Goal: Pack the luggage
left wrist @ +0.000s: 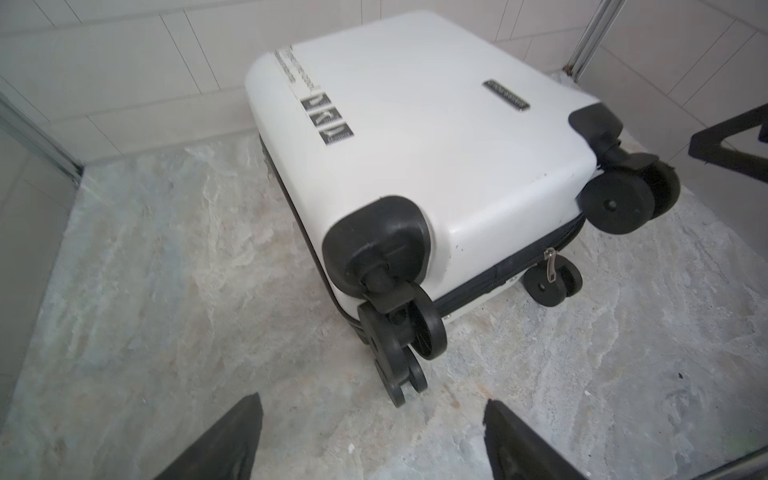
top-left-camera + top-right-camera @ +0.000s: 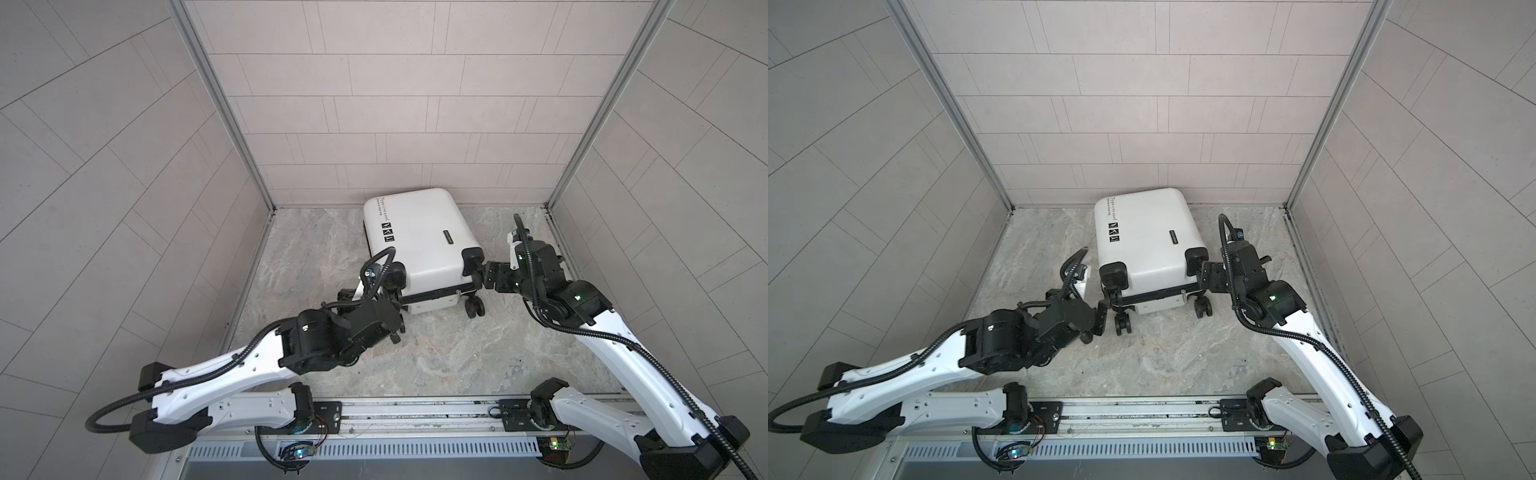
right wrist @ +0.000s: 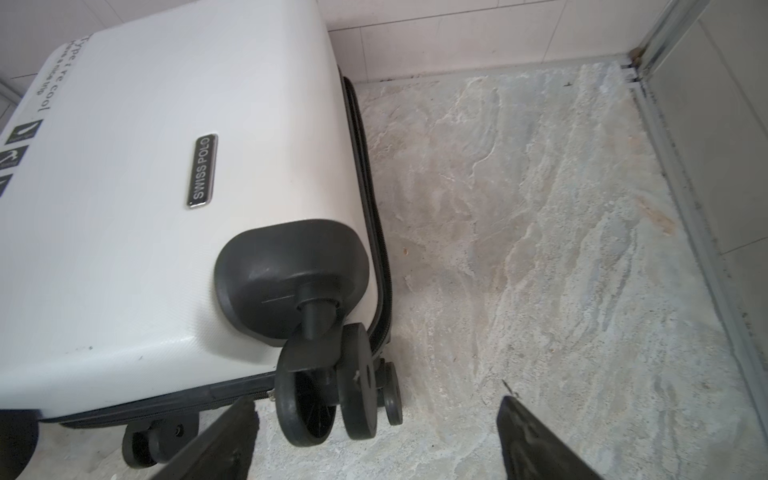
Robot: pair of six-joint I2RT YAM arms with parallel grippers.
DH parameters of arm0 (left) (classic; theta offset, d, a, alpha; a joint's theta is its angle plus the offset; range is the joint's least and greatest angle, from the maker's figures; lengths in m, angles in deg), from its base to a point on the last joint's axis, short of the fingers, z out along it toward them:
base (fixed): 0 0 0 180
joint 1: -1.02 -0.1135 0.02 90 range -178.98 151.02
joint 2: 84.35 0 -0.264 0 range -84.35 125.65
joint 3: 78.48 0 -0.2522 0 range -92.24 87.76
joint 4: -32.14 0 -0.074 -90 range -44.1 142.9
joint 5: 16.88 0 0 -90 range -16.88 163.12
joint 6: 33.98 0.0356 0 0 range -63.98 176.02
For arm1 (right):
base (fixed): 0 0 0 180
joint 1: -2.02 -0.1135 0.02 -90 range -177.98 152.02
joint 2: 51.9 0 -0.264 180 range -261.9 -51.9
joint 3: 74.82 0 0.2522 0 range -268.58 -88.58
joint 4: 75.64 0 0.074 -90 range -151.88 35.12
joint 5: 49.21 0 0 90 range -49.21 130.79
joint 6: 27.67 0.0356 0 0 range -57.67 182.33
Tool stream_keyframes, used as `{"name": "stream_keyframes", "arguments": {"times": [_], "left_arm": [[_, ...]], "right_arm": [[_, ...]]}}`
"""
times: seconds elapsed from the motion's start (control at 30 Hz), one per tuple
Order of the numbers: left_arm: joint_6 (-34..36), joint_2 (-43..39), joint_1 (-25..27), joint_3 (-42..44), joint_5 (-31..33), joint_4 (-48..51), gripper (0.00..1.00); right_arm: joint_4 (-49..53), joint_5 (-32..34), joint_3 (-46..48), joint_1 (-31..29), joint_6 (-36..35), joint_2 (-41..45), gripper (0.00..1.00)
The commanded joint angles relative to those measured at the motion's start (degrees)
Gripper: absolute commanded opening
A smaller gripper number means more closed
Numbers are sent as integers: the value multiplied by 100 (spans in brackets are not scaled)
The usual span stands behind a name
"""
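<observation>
My left claw [image 1: 372, 405] and right claw [image 3: 376, 400] are hanging open and empty. They are flanking the wheeled near end of the small white hard-shell suitcase [image 2: 419, 241], which is lying closed at far centre on the grey marbled surface [image 2: 415, 357], its long axis running near to far.

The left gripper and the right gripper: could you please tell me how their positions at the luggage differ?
The left gripper faces the luggage's left caster; the right gripper faces its right caster. The left gripper stops short of its wheels, while the right gripper appears to flank its own. Both are open and hold nothing.
</observation>
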Motion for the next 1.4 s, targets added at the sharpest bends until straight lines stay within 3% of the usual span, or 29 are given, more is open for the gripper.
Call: {"name": "stream_keyframes", "arguments": {"times": [0.0,0.23,0.63,0.8,1.1,1.37], "left_arm": [[-814,431,-27,-148,-391,114,88],[-838,1033,-367,-104,-1067,-250,88],[-788,1098,-1123,289,-1527,-1060,88],[-706,1351,-1222,244,-1523,-1144,88],[-636,1617,-1320,318,-1627,-1520,81],[-548,1665,-1370,398,-1720,-1569,67]], "right_arm": [[-126,-458,123,9,104,89,90],[-180,-754,490,4,185,491,89],[-353,-1085,888,-78,167,624,90],[-658,-1316,1149,-338,136,607,80],[-1681,-1353,1946,-764,258,572,68],[-3042,-1257,2959,-774,467,679,67]]}}
